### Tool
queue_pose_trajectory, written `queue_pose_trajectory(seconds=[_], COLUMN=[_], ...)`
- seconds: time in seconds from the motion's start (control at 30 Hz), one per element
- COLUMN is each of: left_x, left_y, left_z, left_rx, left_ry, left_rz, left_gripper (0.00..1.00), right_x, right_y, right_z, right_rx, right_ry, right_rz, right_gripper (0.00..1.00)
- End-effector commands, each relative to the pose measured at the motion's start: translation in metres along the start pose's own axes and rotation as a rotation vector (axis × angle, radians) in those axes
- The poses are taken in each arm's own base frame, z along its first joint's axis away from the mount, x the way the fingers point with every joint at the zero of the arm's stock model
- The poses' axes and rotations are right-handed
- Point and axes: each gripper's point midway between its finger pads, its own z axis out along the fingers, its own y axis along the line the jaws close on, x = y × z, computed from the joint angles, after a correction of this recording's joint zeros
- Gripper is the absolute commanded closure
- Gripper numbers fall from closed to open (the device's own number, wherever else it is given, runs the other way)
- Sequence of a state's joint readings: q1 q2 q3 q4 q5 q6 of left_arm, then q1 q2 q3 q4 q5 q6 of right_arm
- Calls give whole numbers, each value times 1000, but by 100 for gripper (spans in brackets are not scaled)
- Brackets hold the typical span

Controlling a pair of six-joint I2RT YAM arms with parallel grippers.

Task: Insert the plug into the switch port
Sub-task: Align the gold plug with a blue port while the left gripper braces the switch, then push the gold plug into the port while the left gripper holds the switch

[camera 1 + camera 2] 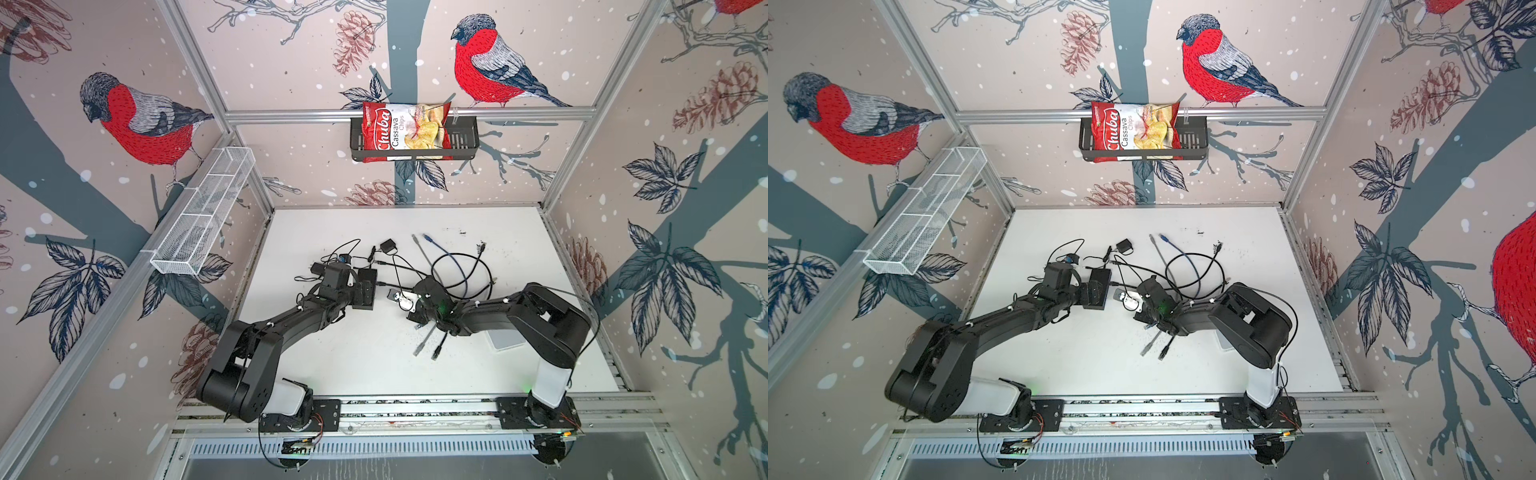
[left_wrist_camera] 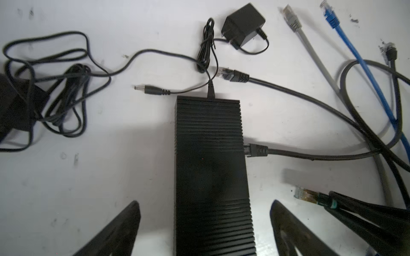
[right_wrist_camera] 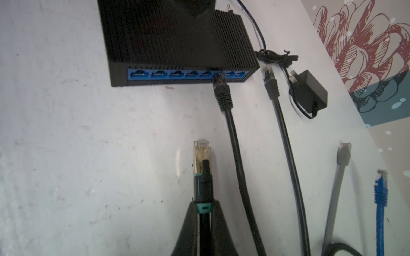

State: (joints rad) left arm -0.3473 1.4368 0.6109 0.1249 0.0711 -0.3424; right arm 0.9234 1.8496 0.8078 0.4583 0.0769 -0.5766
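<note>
The switch (image 2: 210, 155) is a black ribbed box lying flat on the white table, seen in both top views (image 1: 368, 276) (image 1: 1099, 277). Its blue port row (image 3: 177, 75) faces my right gripper. My left gripper (image 2: 205, 204) is open and straddles the switch, with a gap on each side. My right gripper (image 3: 204, 207) is shut on the boot of a clear gold-tipped plug (image 3: 200, 153), which points at the port row from a short way off. That plug (image 2: 304, 195) also shows in the left wrist view. A black cable's plug (image 3: 219, 83) sits in one port.
A loose black plug (image 3: 269, 82) and a power adapter (image 3: 308, 95) lie beside the switch. Grey (image 3: 343, 153) and blue (image 3: 380, 188) cable ends lie farther off. Tangled black cords (image 2: 55, 99) lie on the switch's other side. A chips bag (image 1: 405, 126) hangs in a wall basket.
</note>
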Motion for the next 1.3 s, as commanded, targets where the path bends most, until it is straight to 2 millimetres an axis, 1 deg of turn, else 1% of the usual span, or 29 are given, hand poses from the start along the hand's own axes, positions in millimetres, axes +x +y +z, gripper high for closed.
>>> queue_pose_trajectory(seconds=[0.0, 0.13, 0.33, 0.47, 0.6, 0.73, 0.8, 0.97, 1.13, 1.27], left_x=[2, 4, -4, -11, -13, -11, -11, -11, -13, -14], left_y=[-1, -5, -10, -7, -4, -3, -4, -6, -7, -7], left_z=[6, 8, 6, 5, 7, 11, 14, 16, 17, 18], left_rx=[18, 57, 92, 74, 63, 70, 82, 99, 102, 103], left_ry=[16, 10, -30, -62, -79, -81, -82, -86, -90, -92], left_rz=[-54, -79, -85, -73, -65, -79, -89, -105, -107, -109], left_gripper=[10, 10, 11, 11, 13, 18, 21, 23, 23, 23], right_x=[-16, -21, -31, -35, -36, -38, -38, -42, -36, -33], right_y=[-4, 1, 3, 5, 6, 0, 0, 2, 2, 5], right_z=[3, 9, 20, 28, 35, 38, 39, 40, 42, 42], right_rx=[21, 3, -19, -38, -52, -49, -59, -78, -73, -83], right_ry=[-59, -80, -112, -123, -116, -121, -116, -118, -88, -70], right_rz=[-6, -9, -7, -7, -17, -4, 9, 13, 21, 24], right_gripper=[98, 98, 98, 98, 98, 98, 98, 98, 98, 98])
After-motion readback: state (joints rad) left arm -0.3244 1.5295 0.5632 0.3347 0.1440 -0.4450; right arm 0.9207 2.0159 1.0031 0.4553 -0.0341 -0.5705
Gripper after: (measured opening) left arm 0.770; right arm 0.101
